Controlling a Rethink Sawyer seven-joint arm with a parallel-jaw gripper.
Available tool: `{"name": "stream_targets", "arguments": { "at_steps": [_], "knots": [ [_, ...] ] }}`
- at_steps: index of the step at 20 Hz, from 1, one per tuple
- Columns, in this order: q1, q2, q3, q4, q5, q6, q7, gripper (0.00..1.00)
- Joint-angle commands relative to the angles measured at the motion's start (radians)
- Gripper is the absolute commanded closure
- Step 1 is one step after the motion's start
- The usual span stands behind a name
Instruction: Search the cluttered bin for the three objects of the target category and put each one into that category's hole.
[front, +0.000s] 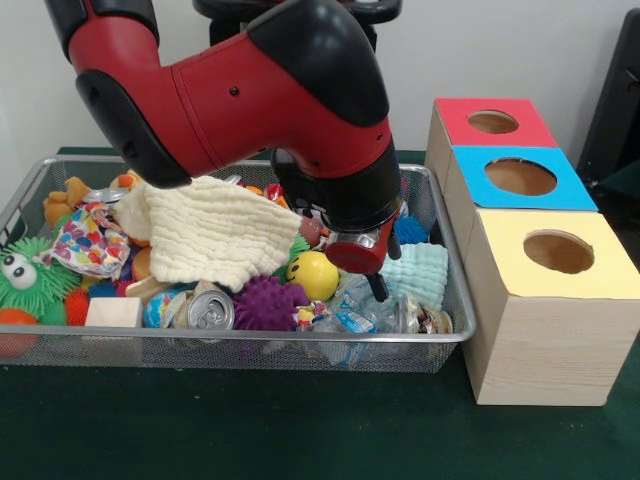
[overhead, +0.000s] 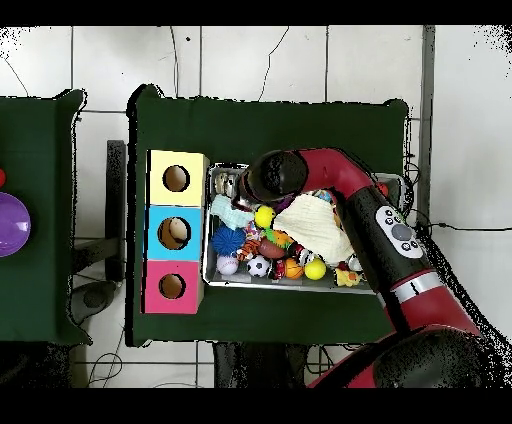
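Green table: one bin, three box holes, jaws state unclear.

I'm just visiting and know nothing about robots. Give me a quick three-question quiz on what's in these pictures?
1. True or false: the cream cloth lies inside the bin.
2. In the front view, which box hole is nearest the camera? A red B blue C yellow
3. What is the gripper hanging over?

Key: 1 true. 2 C, the yellow hole. 3 The clear plastic bottles at the bin's front, beside the box.
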Motion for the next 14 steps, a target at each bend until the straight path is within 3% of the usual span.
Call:
{"name": "stream_targets", "arguments": {
  "at_steps": [1,14],
  "knots": [
    [0.009,0.023,0.004,-0.08,-0.086,0.022,-0.399,0.0],
    [0.017,0.017,-0.021,-0.102,-0.087,0.032,-0.462,0.0]
  ]
}}
